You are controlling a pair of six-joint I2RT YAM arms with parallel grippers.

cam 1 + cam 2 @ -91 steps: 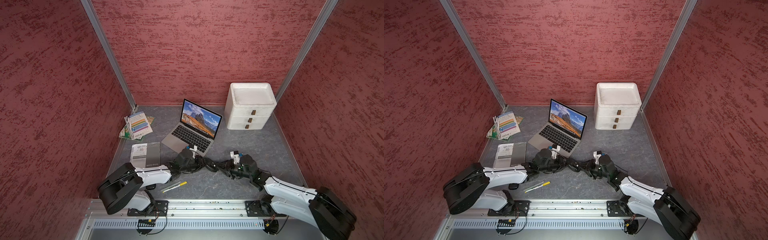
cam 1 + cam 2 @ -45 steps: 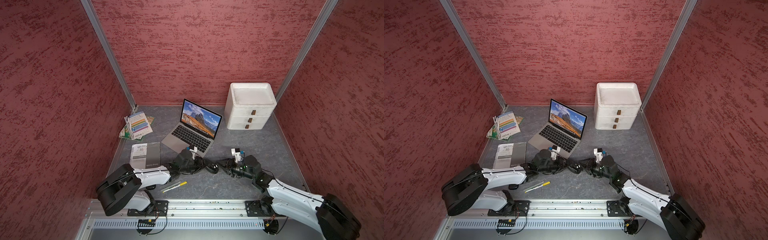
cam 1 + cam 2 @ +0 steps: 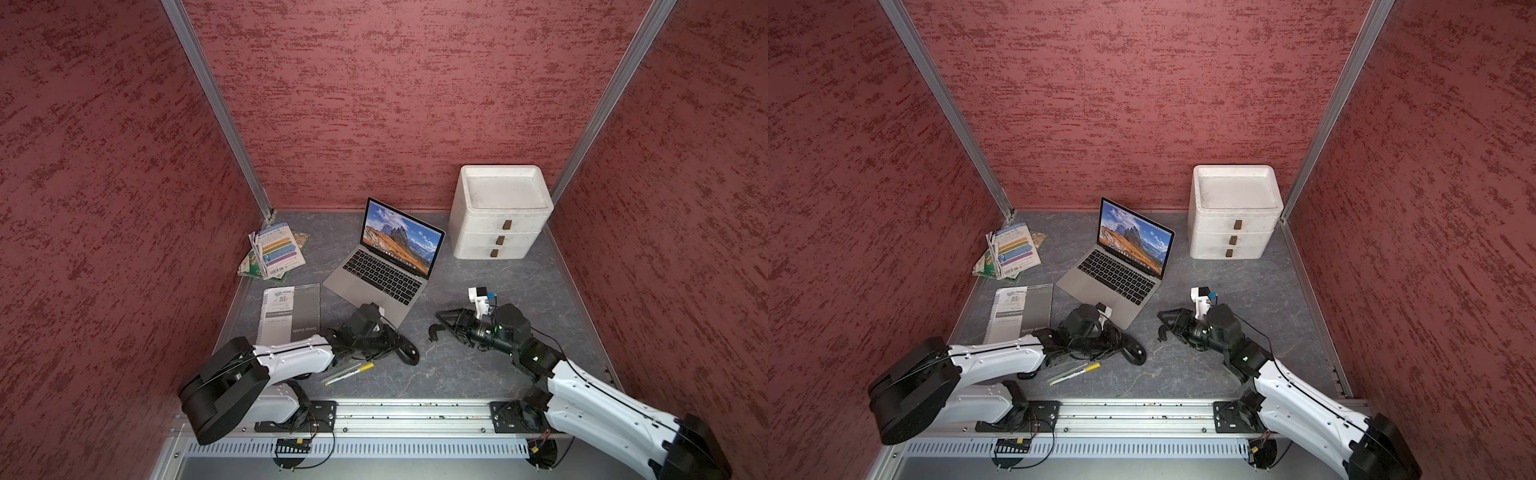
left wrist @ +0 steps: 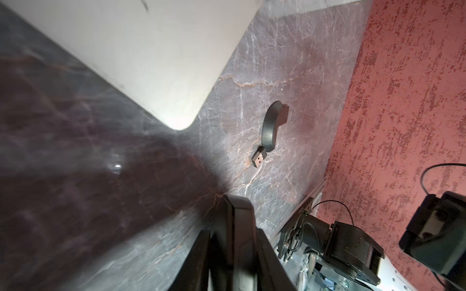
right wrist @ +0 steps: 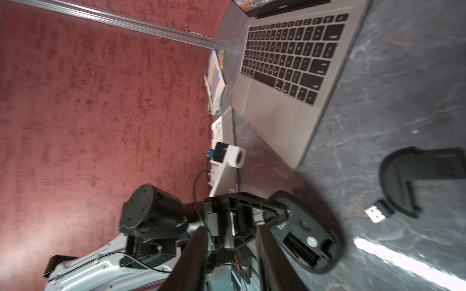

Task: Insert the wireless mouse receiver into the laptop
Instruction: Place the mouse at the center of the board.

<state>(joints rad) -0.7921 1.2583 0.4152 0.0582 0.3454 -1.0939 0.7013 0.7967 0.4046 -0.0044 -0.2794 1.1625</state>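
The open laptop (image 3: 386,274) (image 5: 282,113) stands mid-table, its screen lit. The small black wireless mouse receiver (image 4: 259,159) (image 5: 378,214) lies on the grey table just off the laptop's near corner (image 4: 151,63), touching a curved black battery cover (image 4: 272,131) (image 5: 403,181). My left gripper (image 3: 390,345) (image 4: 233,241) is shut on a black mouse (image 3: 409,353) (image 5: 307,239), whose open battery bay faces the right wrist camera. To the right of the cover, my right gripper (image 3: 442,324) (image 5: 234,254) is open, with nothing between its fingers.
A white three-drawer unit (image 3: 498,232) stands at the back right. Colourful booklets (image 3: 274,253) and a setup guide (image 3: 291,311) lie to the left of the laptop. Pens (image 3: 349,372) lie near the front rail (image 3: 415,411), by the left arm.
My right gripper has risen, away from the mouse, and opened. The battery cover and receiver now lie on the table. The left gripper has moved lower and towards the front rail.
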